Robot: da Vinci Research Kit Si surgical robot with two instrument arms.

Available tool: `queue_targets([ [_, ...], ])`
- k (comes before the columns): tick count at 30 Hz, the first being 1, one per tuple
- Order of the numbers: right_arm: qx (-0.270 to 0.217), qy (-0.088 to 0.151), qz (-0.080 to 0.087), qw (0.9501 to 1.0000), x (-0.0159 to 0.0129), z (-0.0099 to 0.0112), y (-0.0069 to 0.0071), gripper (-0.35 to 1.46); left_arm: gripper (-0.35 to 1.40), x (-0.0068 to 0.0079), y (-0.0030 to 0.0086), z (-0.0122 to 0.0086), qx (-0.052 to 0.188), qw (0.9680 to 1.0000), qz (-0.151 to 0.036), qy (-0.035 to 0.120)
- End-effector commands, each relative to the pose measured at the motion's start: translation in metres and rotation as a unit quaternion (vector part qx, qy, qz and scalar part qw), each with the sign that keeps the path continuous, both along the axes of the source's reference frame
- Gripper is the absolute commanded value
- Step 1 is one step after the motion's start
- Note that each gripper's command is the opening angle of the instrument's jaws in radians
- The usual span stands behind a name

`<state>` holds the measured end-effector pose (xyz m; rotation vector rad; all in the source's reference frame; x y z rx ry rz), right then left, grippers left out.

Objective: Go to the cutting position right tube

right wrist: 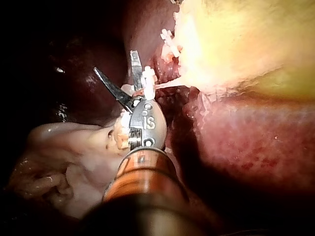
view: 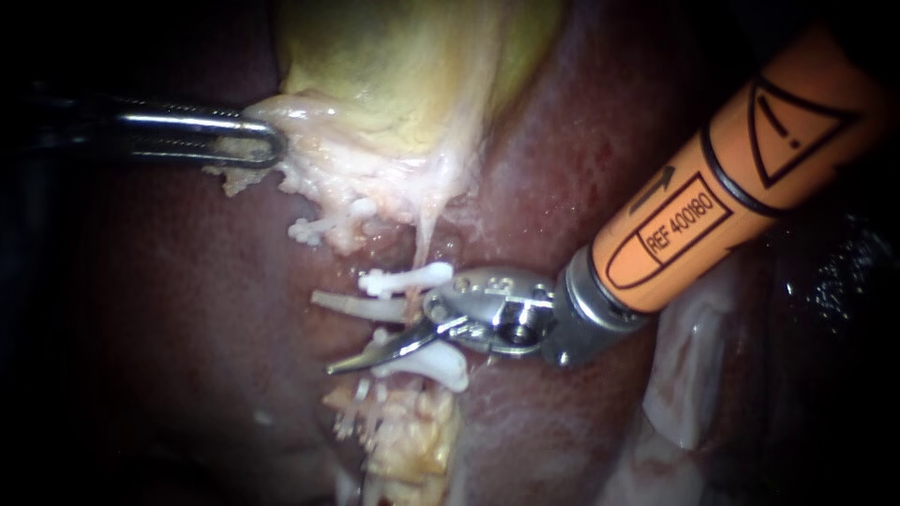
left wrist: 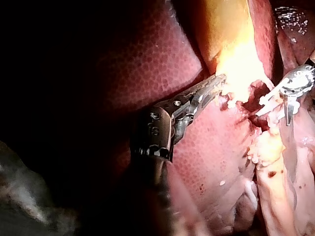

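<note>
Mottled dark-red liver [left wrist: 147, 54] cradles the glossy yellow gallbladder [view: 394, 75], and my left instrument [left wrist: 219, 81] is clamped on its ragged pale edge. The endoscope and right wrist views show my right instrument [right wrist: 113, 61] with both thin blades spread in a V, gripping nothing. The stringy pale tube [view: 419, 239] descends to their root, between two white plastic clips [view: 405, 279].
</note>
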<state>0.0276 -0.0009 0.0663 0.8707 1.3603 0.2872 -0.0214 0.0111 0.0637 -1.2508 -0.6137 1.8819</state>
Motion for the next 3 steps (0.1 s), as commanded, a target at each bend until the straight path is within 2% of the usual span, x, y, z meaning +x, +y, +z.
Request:
queue_targets([
  [1,0.0,0.0,0.0,1.0,0.0,0.0001,0.0,1.14,-0.35,0.0,0.0,0.0,0.0,1.0,0.0,0.0],
  [3,0.003,-0.001,-0.001,1.0,0.0,0.0001,0.0,1.14,-0.35,0.0,0.0,0.0,0.0,1.0,0.0,0.0],
])
